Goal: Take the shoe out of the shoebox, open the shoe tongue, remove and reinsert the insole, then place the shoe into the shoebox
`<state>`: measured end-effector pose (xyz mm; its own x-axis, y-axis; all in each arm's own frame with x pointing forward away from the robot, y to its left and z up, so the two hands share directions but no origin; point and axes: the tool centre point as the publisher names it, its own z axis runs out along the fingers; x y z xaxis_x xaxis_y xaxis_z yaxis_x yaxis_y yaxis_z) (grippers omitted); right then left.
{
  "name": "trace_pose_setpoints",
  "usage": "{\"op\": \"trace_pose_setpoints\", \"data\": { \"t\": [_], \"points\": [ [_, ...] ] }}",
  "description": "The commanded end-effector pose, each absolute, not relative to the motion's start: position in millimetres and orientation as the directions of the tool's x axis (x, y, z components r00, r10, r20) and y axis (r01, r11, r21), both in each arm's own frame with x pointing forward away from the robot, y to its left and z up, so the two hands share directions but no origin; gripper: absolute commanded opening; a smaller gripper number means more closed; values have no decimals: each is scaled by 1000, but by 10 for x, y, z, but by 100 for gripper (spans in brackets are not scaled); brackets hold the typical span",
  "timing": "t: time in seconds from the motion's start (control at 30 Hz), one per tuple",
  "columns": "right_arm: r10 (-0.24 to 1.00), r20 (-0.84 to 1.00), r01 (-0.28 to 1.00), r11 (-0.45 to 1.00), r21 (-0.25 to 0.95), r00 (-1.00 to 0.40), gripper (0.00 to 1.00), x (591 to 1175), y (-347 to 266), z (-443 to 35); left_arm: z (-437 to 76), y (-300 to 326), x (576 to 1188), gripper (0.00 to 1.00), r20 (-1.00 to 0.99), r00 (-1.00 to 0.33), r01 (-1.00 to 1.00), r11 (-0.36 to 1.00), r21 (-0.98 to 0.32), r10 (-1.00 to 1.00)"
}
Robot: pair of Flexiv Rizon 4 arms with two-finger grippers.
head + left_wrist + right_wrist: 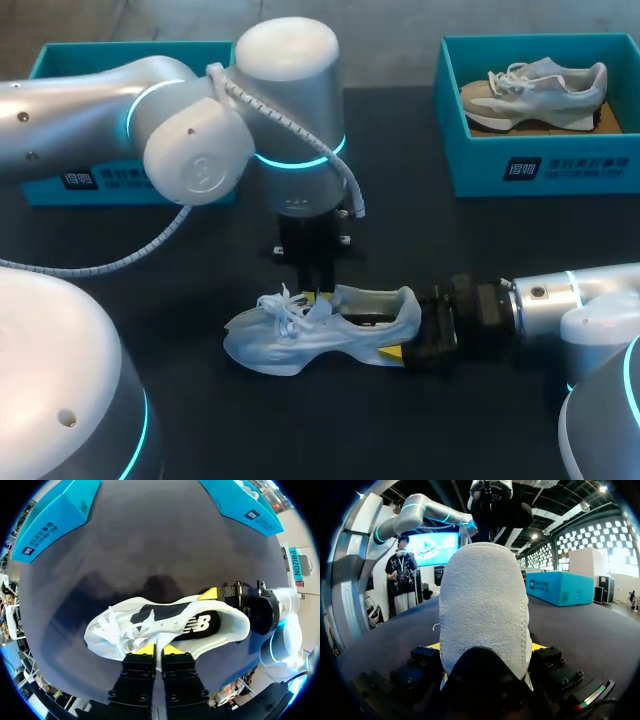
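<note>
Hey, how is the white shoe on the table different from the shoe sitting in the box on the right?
The white shoe stands on the dark table; the grey shoe lies inside the blue box. The white shoe is held at the heel by the right gripper; nothing touches the grey shoe. The white shoe is pale with a dark patch; the grey shoe mixes grey and white. Both are laced sneakers.

Head view: fixed, high up, looking down at a slant on the shoe [300,340]. Left wrist view: close above the shoe, facing down. Right wrist view: level behind its heel, very close. Shared: the shoe.
</note>
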<state>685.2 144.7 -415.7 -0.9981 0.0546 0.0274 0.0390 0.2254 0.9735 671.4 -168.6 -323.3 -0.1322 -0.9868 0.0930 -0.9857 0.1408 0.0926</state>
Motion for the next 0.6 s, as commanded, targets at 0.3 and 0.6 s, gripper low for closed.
{"op": "trace_pose_setpoints", "data": {
  "t": [0.3, 0.6],
  "points": [
    [59, 27, 39, 228, 973, -998, 0, 6845, 1455, -4147, -3078, -1267, 6568, 0, 223, -97, -994, 107, 35, -970],
    [59, 27, 39, 228, 973, -998, 0, 6845, 1455, -4147, -3120, -934, 6512, 0, 243, -40, -998, 48, 30, -969]
  ]
}}
